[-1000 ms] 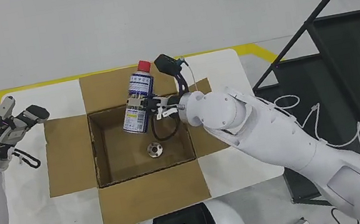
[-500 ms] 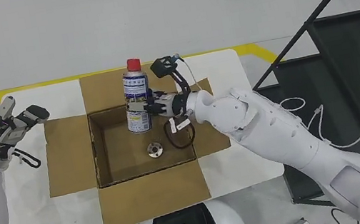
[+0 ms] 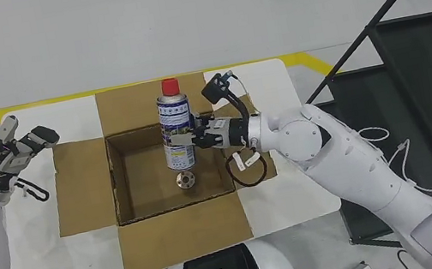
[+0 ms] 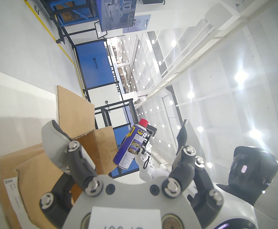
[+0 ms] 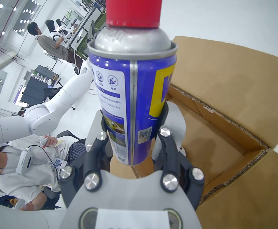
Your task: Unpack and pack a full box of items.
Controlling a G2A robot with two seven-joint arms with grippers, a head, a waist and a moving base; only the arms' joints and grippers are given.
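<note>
- The right gripper (image 3: 192, 136) is clenching the spray can (image 3: 175, 122) by the lower part of its body, one finger on each side. That low hold is leaving the red cap and shoulder free.
- The can is hanging tilted over the open box (image 3: 117, 182), above the far side of the interior, slightly right of the middle. From the left wrist view its base appears to be riding above the rim, not resting on the floor.
- Holding it vertical would probably let it pass between the walls without catching the raised flaps.
- A small round metal piece (image 3: 185, 179) is lying on the box floor just on the near side of the can; it is too small to tell what it is. It is sitting close enough that a straight descent would need care.
- All four flaps are lying folded outward on the white table (image 3: 41, 252), keeping the opening wide for an arm working from above.
- The left gripper (image 3: 30, 128) is hovering released, fingers spread and holding nothing, beyond the left flap and well apart from the can. That is likely giving the right arm room.
- With so little inside, the box is looking nearly emptied or barely refilled; I cannot tell which.
</note>
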